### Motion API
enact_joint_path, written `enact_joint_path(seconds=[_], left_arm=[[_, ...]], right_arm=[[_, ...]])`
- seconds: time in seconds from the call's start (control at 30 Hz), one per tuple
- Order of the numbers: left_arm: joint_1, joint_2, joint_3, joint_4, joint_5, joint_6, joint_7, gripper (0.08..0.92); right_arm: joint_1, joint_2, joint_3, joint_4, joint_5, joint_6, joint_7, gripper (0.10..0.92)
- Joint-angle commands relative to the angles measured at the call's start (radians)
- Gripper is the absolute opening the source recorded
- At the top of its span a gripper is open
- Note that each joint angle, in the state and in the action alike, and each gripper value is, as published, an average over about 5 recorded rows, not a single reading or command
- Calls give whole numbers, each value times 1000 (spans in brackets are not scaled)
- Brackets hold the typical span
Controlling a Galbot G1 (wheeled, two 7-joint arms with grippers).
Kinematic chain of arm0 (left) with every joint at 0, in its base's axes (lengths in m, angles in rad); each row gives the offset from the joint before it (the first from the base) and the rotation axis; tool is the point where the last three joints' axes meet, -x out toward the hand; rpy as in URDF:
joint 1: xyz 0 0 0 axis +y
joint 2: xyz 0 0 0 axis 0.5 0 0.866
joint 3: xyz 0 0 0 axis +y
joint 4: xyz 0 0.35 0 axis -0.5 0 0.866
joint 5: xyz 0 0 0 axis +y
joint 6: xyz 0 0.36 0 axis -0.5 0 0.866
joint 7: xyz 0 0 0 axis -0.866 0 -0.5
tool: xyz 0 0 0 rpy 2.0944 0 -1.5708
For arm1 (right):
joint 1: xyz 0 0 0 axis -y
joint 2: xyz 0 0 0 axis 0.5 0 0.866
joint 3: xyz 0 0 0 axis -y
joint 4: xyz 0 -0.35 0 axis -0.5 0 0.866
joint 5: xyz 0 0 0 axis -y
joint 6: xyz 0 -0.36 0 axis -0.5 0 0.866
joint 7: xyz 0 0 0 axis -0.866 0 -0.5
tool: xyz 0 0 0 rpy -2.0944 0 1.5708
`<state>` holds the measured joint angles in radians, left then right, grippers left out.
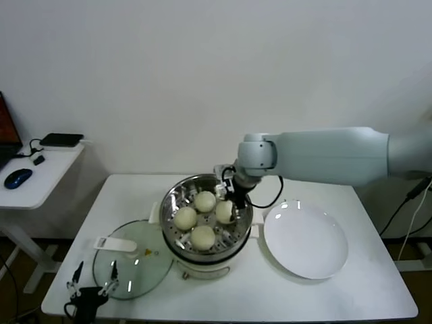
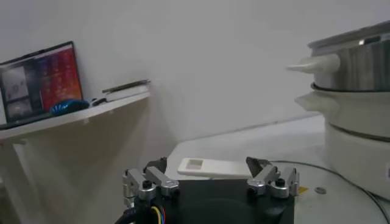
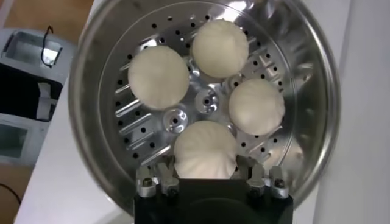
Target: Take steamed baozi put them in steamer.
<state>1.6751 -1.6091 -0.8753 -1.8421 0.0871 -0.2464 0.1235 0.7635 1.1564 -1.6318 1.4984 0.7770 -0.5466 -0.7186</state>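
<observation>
Nearest: left gripper parked at table's seven o'clock, fingers spread, empty. Farther: steamer at centre, four steamed baozi inside. Right gripper straddling three-o'clock bun, fingers loosely apart. Risk: bun sticking to finger, lifting out on withdrawal.

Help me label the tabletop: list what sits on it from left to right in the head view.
Left hand → glass lid → steamer holding the four baozi → white plate.
</observation>
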Motion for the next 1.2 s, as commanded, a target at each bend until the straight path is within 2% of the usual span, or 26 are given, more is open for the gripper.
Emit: enact_joint_path(seconds=[0.03, 0.27, 0.5, 0.6, 0.7, 0.87, 0.97, 1.2], left_arm=[[1, -34, -3, 2, -3, -2, -1, 823], [2, -35, -2, 2, -3, -3, -2, 823], [6, -34, -6, -2, -3, -2, -2, 823], [8, -34, -5, -7, -3, 1, 0, 823], [12, -34, -4, -16, -3, 3, 1, 823], [17, -33, -8, -26, -6, 4, 1, 823], [20, -33, -10, -28, -7, 3, 0, 823], [16, -36, -6, -20, -2, 3, -7, 823]], right_arm=[[-104, 34, 34, -52, -69, -20, 32, 694], [-110, 25, 50, -51, -38, -23, 32, 698], [72, -29, 40, -25, 124, 14, -63, 810], [143, -65, 19, -23, 145, 30, -117, 821], [209, -117, -26, -15, 148, 64, -175, 822], [235, -246, -91, -10, 84, 206, -239, 823], [184, -361, -77, 8, 49, 249, -165, 823], [-168, -685, 250, 126, 48, 237, 222, 823]])
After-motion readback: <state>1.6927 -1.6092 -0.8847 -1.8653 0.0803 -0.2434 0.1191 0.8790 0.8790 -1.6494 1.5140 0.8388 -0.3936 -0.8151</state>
